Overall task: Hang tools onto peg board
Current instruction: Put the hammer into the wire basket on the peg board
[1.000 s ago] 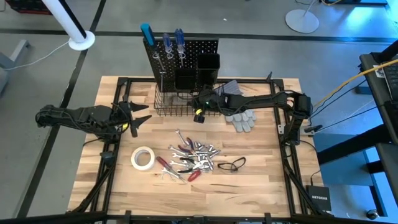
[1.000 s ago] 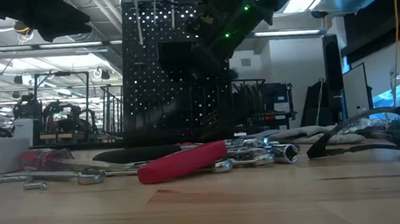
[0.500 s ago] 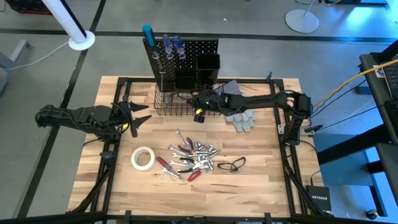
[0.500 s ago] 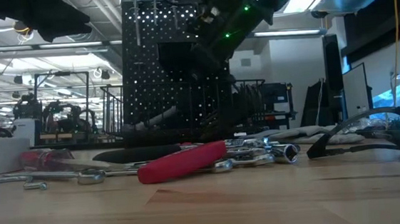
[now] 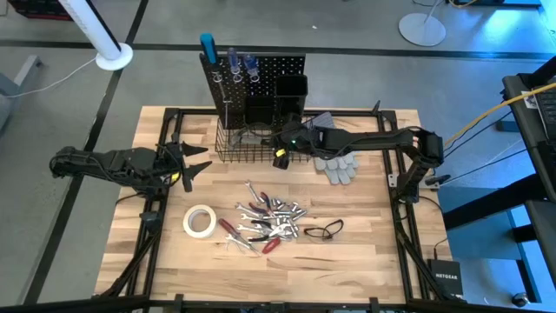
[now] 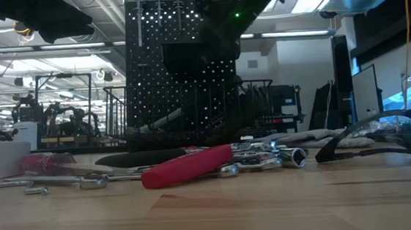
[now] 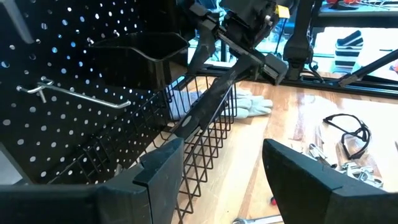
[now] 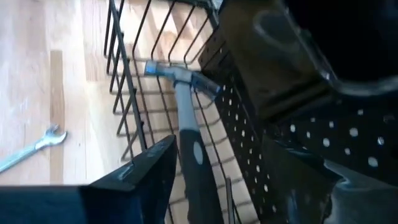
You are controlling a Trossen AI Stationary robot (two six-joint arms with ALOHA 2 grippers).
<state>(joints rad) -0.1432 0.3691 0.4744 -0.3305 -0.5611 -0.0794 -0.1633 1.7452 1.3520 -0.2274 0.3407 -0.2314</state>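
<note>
We see the peg board [image 5: 261, 74] standing upright at the worktop's far edge, black and perforated, with blue-handled screwdrivers [image 5: 241, 63] hung on it, box bins [image 5: 291, 91] on its face and a wire basket [image 5: 236, 143] at its base. A hammer [image 8: 186, 134] lies slanted in the basket, its silver head low against the wires and its dark handle leaning up over the rim. The other tools lie loose mid-worktop: a heap of silver wrenches [image 5: 282, 213], red-handled pliers [image 5: 233, 230] and a white tape roll [image 5: 199, 221] just beside them.
</note>
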